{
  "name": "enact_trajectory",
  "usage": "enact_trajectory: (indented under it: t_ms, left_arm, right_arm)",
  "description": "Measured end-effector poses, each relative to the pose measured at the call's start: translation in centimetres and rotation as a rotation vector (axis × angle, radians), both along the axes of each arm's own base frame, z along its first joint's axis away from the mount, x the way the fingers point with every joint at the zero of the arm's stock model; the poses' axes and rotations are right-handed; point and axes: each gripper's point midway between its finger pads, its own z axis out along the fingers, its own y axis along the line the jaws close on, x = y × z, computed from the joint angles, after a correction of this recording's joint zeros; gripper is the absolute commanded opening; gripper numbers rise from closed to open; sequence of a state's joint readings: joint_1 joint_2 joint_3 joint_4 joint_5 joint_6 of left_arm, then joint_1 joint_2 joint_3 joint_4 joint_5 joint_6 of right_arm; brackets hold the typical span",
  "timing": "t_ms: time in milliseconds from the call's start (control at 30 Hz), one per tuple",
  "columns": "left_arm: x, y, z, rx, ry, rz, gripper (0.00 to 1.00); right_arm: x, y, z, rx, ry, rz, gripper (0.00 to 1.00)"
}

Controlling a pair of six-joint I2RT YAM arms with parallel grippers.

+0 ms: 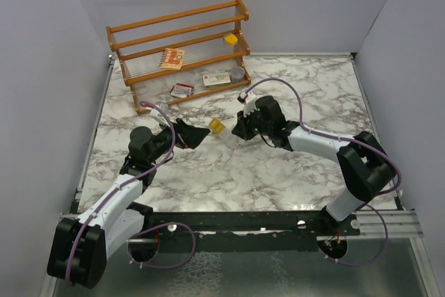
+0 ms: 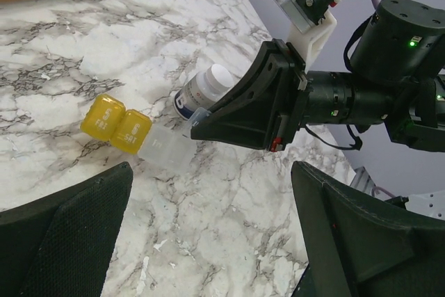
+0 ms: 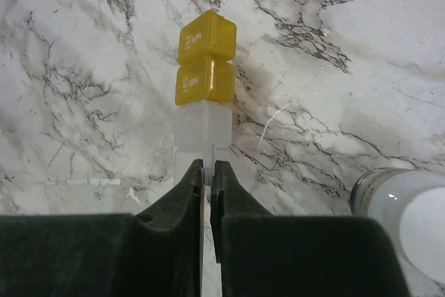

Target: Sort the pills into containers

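Two small yellow pill pieces (image 1: 217, 126) (image 2: 115, 123) (image 3: 205, 60) lie in a row on the marble table, joined end to end with a small clear plastic container (image 2: 165, 149) (image 3: 201, 126). My right gripper (image 1: 240, 129) (image 2: 198, 126) (image 3: 208, 168) is low over the table and shut on a thin clear flap standing up from that container. A bottle with a white top and grey body (image 2: 205, 92) (image 3: 410, 220) stands just to the right of the right gripper's fingers. My left gripper (image 1: 198, 137) (image 2: 212, 193) stands wide open a short way to the left of the row, holding nothing.
A wooden rack (image 1: 181, 39) stands at the back left, holding a yellow cube (image 1: 231, 38) and an orange notebook (image 1: 172, 58). On its bottom shelf are flat boxes (image 1: 216, 79) and a low grey tin (image 1: 238, 73). Plain walls close in the table's left, right and back.
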State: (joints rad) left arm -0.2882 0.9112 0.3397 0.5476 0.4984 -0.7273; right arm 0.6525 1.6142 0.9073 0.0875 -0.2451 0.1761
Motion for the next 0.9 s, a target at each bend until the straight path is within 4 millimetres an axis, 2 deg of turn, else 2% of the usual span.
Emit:
enact_trajectory:
  t_ms: [533, 667, 900]
  left_arm:
    - [0.1, 0.0, -0.4, 0.008, 0.008, 0.002, 0.99]
    - [0.1, 0.0, -0.4, 0.008, 0.008, 0.002, 0.99]
    - [0.1, 0.0, -0.4, 0.008, 0.008, 0.002, 0.99]
  right_arm:
    - [2.3, 2.2, -2.9, 0.019, 0.028, -0.004, 0.01]
    - [2.5, 2.2, -2.9, 0.019, 0.024, -0.011, 0.10]
    - [2.8, 2.0, -2.9, 0.011, 0.016, -0.028, 0.19]
